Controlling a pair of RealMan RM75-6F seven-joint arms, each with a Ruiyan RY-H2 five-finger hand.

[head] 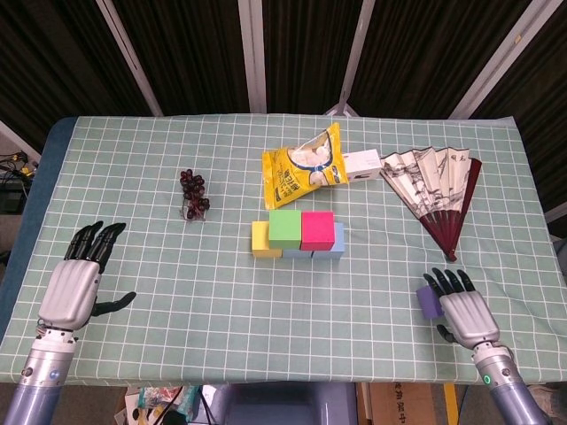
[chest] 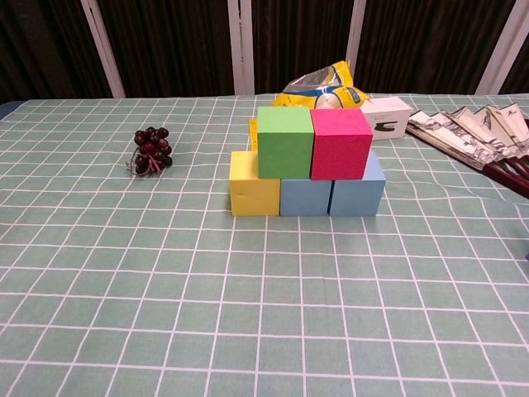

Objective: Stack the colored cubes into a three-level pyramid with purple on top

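Left hand point(head: 78, 285) at near-left table edge, fingers spread, empty. Yellow cube point(chest: 253, 184) and two blue cubes point(chest: 331, 194) formed base row mid-table; green cube point(chest: 284, 141), pink cube point(chest: 340, 144) on top. Purple cube point(head: 430, 301) near right, touching right hand point(head: 464, 314); grip state unclear.

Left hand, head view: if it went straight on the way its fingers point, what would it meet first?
The left hand points up-table and slightly right; only bare tablecloth lies ahead. The grapes sit off to the right. Depth is uncertain.
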